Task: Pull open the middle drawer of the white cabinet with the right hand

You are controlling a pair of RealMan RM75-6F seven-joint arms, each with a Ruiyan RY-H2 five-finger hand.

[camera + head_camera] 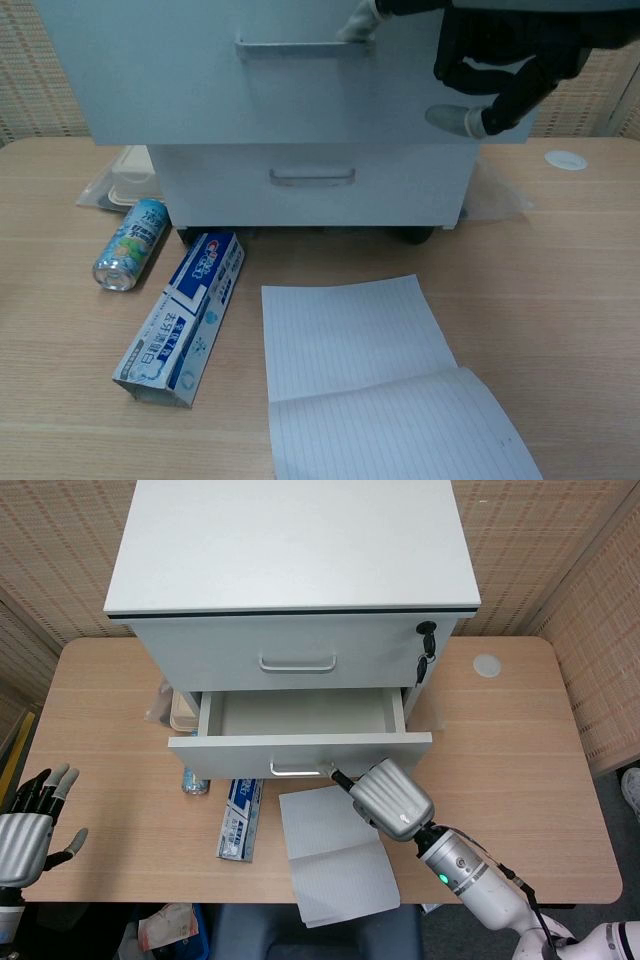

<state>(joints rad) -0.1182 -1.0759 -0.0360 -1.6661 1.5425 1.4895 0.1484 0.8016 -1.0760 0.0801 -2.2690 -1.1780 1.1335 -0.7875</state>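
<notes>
I see the bench (520,730) carrying the white cabinet (290,550), which stands beyond my right hand (392,798). Its middle drawer (300,752) juts out toward that hand, interior showing. My right hand hooks a fingertip (358,22) on the drawer handle (298,771). Lined paper (335,852) lies just below that hand, a toothpaste box (240,818) further left. My left hand (30,820) hovers far left, fingers spread, holding nothing.
</notes>
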